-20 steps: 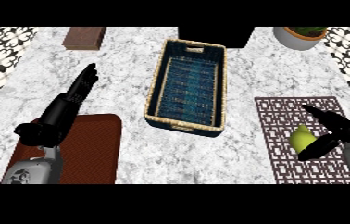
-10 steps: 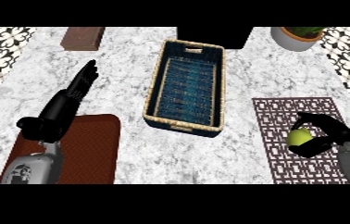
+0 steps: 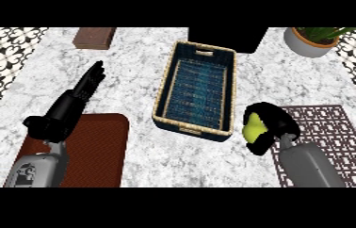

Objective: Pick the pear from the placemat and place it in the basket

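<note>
A yellow-green pear (image 3: 254,127) sits in my right hand (image 3: 272,123), whose fingers and thumb curl round it. The hand hangs over the marble counter just left of the dark patterned placemat (image 3: 327,128) and right of the basket's near right corner. The woven basket (image 3: 197,93) with a blue lining lies in the middle, long side running away from me, with nothing inside. My left hand (image 3: 84,89) is at the left, fingers straight and pointing up the view, holding nothing.
A reddish-brown mat (image 3: 97,151) lies at the lower left under my left forearm. A potted plant (image 3: 314,40) stands at the back right, a brown block (image 3: 94,37) at the back left, and a black box (image 3: 227,37) behind the basket.
My right hand closed round the pear on the placemat and has carried it left, off the mat toward the basket. The left hand has barely shifted.
</note>
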`<state>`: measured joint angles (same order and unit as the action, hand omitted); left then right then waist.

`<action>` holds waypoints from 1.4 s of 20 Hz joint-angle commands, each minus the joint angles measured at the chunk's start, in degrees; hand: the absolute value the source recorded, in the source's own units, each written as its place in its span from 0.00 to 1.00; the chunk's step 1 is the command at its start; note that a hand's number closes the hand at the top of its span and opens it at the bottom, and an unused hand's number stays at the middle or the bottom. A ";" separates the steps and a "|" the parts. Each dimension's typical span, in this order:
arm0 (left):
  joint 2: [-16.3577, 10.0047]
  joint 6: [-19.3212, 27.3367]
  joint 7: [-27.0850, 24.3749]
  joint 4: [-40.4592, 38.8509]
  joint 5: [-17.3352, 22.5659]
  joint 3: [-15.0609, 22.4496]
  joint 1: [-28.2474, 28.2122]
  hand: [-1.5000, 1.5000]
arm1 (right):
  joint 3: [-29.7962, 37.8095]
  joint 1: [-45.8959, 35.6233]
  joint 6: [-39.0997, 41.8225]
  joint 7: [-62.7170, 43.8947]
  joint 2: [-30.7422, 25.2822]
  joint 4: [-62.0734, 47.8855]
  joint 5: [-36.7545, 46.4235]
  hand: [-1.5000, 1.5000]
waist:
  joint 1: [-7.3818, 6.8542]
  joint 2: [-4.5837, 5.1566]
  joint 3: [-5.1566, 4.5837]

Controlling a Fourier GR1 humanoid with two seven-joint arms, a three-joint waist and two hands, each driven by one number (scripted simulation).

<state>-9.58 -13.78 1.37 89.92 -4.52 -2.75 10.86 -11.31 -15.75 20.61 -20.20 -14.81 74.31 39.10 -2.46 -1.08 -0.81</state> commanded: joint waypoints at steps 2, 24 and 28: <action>0.79 -0.52 0.24 -1.25 -0.47 1.59 1.22 0.50 | -16.77 -6.92 -5.56 -8.20 14.19 7.85 11.61 1.00 | -1.97 -0.30 0.23; -0.83 0.10 0.91 -1.76 0.41 -1.61 1.95 0.50 | -50.26 -20.58 -46.38 -55.33 14.79 37.75 16.42 1.00 | 1.47 -0.22 0.61; 0.56 1.16 -1.83 -1.76 -1.78 0.42 -0.40 0.50 | -48.42 -23.73 -43.32 -59.32 14.77 37.23 18.93 1.00 | 1.80 -0.25 0.52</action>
<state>-9.59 -13.61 0.76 88.22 -4.86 -3.11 11.32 -59.80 -36.21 -21.36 -65.23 -0.75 109.99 55.79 -1.25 -1.35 -0.23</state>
